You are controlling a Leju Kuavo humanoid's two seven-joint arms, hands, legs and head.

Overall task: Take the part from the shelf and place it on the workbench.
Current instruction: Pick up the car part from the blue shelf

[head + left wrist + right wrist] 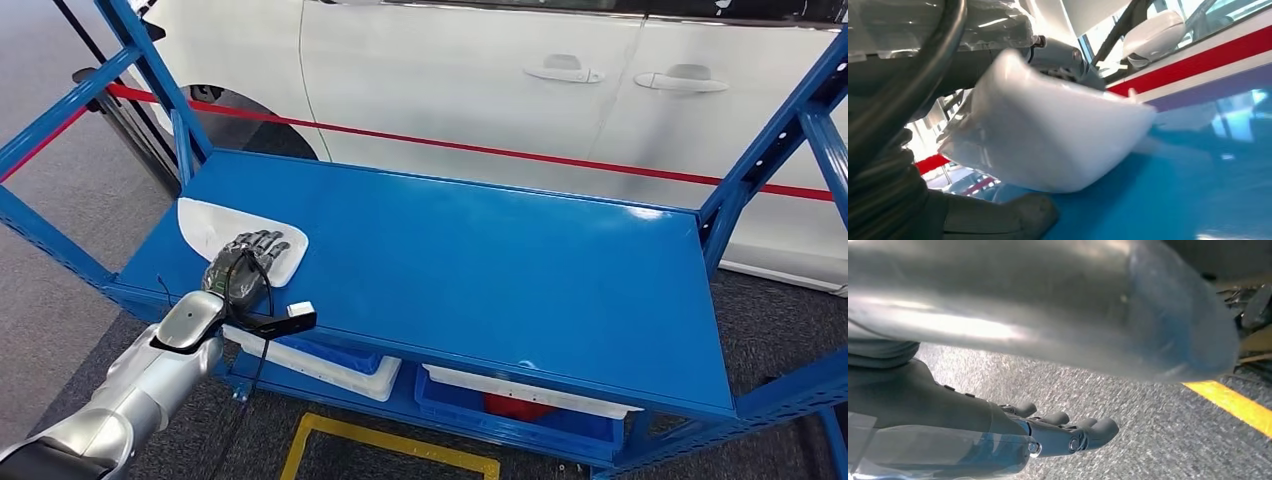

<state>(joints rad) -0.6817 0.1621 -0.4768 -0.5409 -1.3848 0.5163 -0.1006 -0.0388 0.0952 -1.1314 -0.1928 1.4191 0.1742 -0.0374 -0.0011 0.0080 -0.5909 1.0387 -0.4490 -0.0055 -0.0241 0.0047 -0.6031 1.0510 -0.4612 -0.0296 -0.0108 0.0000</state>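
Lying under robot hand point(243, 264): part point(205, 228)

- No readable text, labels, brand names or numbers appear in any of the three views.
- The white car point(560, 90) beside the blue shelf point(480, 260) shows no badge or lettering on its doors.
- The white part point(215, 232) on the shelf top carries no visible marking.
- The yellow line point(390, 447) on the floor is a plain painted outline with no words.
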